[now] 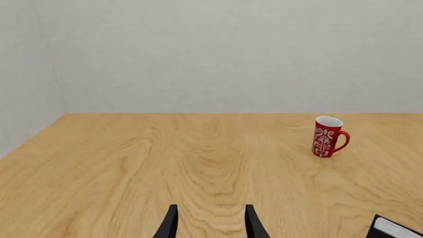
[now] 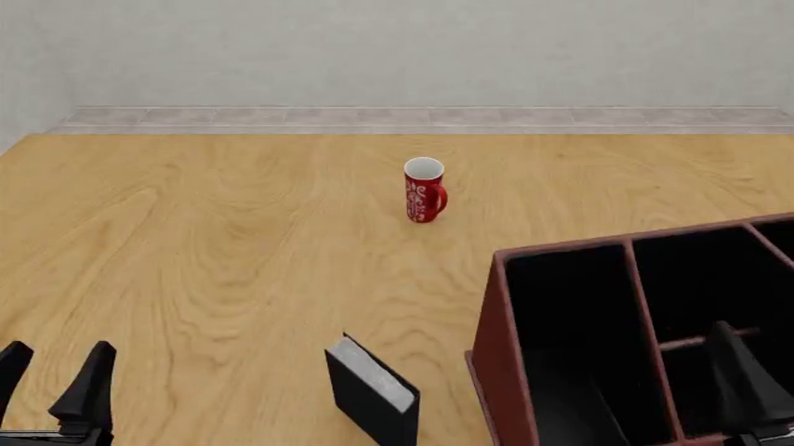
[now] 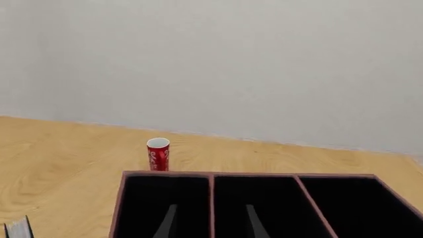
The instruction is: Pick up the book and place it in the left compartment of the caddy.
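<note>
While both end effectors wait open and empty, left (image 2: 52, 372) and right (image 3: 210, 220), the book (image 2: 372, 388) stands on the desk (image 2: 223, 242) just left of the caddy (image 2: 496, 316); its left compartment (image 2: 564, 316) is unfilled, so nothing is done.

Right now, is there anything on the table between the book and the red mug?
No. In the front view, only bare wooden table lies between the book and the red mug. The caddy stands off to the right of that stretch.
</note>
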Available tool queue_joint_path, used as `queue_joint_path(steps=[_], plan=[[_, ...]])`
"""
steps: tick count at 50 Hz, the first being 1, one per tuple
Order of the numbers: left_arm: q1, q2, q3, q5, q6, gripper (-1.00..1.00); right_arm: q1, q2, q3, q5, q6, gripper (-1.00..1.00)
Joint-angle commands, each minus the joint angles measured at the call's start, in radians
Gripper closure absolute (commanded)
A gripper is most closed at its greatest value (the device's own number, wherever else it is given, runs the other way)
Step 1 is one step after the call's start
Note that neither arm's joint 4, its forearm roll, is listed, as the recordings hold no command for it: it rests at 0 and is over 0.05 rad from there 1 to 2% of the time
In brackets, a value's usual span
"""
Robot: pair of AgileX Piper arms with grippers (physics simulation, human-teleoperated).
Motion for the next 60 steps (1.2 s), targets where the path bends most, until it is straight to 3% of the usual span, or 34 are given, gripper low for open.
queue_joint_path(steps=[1, 9, 12, 18, 20, 26, 33, 41, 48, 60], plan=[[0.0, 0.0, 0.0, 0.0, 0.0, -1.0, 0.07, 0.0, -0.109, 0.087, -0.016, -1.0], [0.0, 0.0, 0.0, 0.0, 0.0, -1.0, 0.141, 0.01, -0.148, 0.13, -0.026, -1.0], [0.0, 0.0, 0.0, 0.0, 0.0, -1.0, 0.179, 0.047, -0.185, 0.136, 0.006, -1.0], [0.0, 0.0, 0.0, 0.0, 0.0, -1.0, 0.232, 0.097, -0.224, 0.127, 0.002, -1.0], [0.0, 0.0, 0.0, 0.0, 0.0, -1.0, 0.258, 0.14, -0.242, 0.113, 0.041, -1.0], [0.0, 0.0, 0.0, 0.0, 0.0, -1.0, 0.336, 0.233, -0.276, 0.077, -0.009, -1.0], [0.0, 0.0, 0.0, 0.0, 0.0, -1.0, 0.402, 0.342, -0.326, 0.032, 0.059, -1.0], [0.0, 0.0, 0.0, 0.0, 0.0, -1.0, 0.499, 0.428, -0.37, 0.023, -0.024, -1.0], [0.0, 0.0, 0.0, 0.0, 0.0, -1.0, 0.538, 0.459, -0.421, 0.056, -0.016, -1.0], [0.0, 0.0, 0.0, 0.0, 0.0, -1.0, 0.647, 0.539, -0.488, 0.122, -0.085, -1.0]])
